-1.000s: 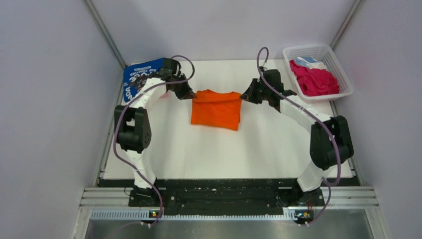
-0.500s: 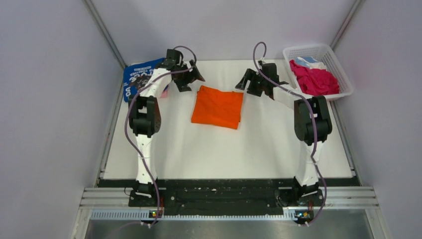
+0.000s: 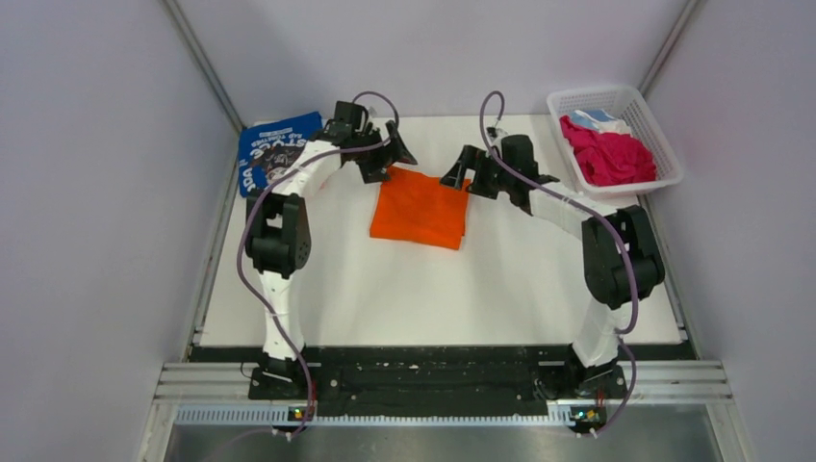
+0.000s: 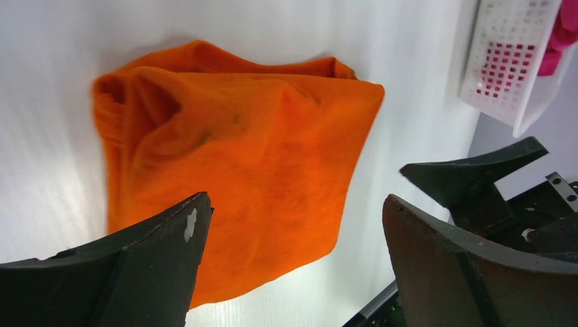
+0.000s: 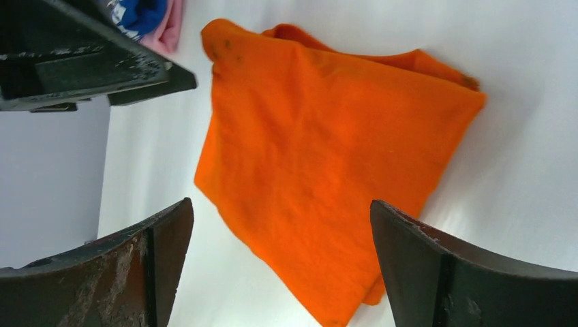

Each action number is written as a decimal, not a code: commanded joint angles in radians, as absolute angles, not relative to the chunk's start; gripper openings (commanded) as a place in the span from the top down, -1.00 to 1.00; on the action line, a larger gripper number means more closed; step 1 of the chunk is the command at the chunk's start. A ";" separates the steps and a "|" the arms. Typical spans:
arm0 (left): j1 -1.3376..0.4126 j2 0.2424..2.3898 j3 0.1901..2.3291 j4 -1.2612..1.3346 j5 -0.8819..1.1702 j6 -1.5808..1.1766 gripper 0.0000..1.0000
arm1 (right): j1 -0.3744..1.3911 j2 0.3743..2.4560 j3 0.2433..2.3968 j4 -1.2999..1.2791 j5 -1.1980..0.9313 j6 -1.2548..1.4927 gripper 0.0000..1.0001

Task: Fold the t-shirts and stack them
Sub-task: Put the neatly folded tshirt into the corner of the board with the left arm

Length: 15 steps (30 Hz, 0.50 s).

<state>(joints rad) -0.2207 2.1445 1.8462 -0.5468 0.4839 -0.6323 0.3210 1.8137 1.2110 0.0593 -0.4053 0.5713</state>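
A folded bright orange t-shirt [image 3: 420, 207] lies flat on the white table [image 3: 385, 289], with nothing holding it. My left gripper [image 3: 387, 162] hovers open over its far left corner. My right gripper [image 3: 460, 173] hovers open over its far right corner. In the left wrist view the orange t-shirt [image 4: 238, 157] fills the space beyond the left gripper [image 4: 294, 211], whose jaws stand wide apart. The right wrist view shows the orange t-shirt [image 5: 327, 170] under the right gripper [image 5: 281, 208], also spread wide. A blue printed t-shirt [image 3: 269, 149] lies at the far left corner.
A white lattice basket [image 3: 664, 159] at the far right corner holds magenta t-shirts [image 3: 608, 156] and a light-blue one [image 3: 592, 117]. A pink t-shirt [image 5: 172, 27] shows under the blue one [image 5: 140, 13]. Grey walls close in both sides.
Both grippers have let go of the orange t-shirt's far corners and opened wide. They drew in over its far edge. The shirt has settled flat.
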 commanded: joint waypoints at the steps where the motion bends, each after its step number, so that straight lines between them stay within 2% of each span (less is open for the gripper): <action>1: -0.242 2.176 1.916 -0.460 0.497 -0.630 -0.98 | 0.348 1.822 1.236 0.145 -0.451 0.579 -0.97; 4: -0.237 2.264 2.005 -0.502 0.372 -0.600 -0.98 | 0.346 1.894 1.305 0.142 -0.436 0.571 -0.97; 8: -0.224 2.406 2.144 -0.563 0.344 -0.599 -0.98 | 0.347 2.022 1.422 0.102 -0.388 0.554 -0.97; 15: -0.210 2.494 2.147 -0.603 0.372 -0.596 -0.98 | 0.348 2.225 1.544 0.028 -0.380 0.525 -0.97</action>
